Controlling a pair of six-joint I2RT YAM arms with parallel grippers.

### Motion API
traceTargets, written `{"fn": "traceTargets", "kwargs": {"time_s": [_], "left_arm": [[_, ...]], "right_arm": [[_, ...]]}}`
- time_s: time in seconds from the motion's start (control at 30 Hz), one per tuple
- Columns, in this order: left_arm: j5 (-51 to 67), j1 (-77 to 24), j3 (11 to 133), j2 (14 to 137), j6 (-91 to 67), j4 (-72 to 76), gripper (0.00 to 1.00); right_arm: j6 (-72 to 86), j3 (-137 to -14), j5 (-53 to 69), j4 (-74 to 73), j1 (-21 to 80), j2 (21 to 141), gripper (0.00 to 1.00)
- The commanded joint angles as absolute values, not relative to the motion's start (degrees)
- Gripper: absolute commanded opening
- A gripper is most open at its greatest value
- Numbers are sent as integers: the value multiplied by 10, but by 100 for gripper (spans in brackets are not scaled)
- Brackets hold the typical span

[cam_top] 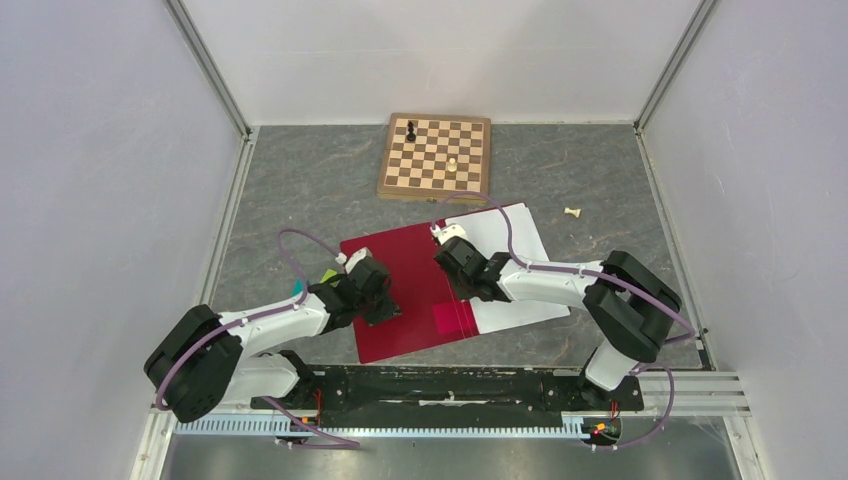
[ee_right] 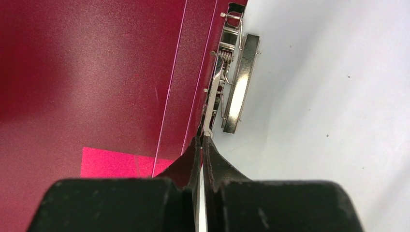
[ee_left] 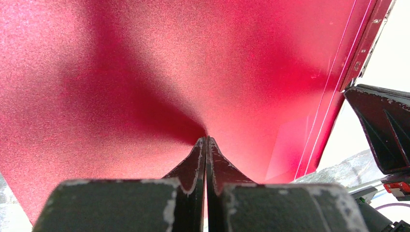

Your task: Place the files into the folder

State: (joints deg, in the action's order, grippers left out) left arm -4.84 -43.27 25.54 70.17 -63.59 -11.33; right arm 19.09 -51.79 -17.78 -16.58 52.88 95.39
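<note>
– Where is the red folder [cam_top: 400, 290] lying?
– Flat and open on the grey stony counter [cam_top: 300, 190], smooth white sheets [cam_top: 520, 245] lying beside its shiny clip [ee_right: 237, 82].
– The jaws?
– Left jaws, right jaws: both are squeezing shut.

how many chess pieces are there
3: a black piece on the chessboard's far-left corner, a white piece nearer its front, and a fallen piece on the table beside it.

White link segments and bulky black joints on left arm [cam_top: 270, 325] and right arm [cam_top: 560, 283]; thin purple cables [cam_top: 300, 231] looping alongside. Black tapered fingers [ee_left: 193, 166], edges scuffed whitish, at lower centre.
</note>
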Motion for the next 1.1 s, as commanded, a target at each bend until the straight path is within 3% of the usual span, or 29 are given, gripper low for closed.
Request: {"fn": "traceTargets", "kwargs": {"time_s": [0.0,1.07], "left_arm": [[-77,-436,242,715,-627,-186,2],[-75,-436,239,728,-625,-179,2]], "right_arm": [[207,-498,-153,-265,524,962,0],[218,-485,-124,-242,515,982,0]]}}
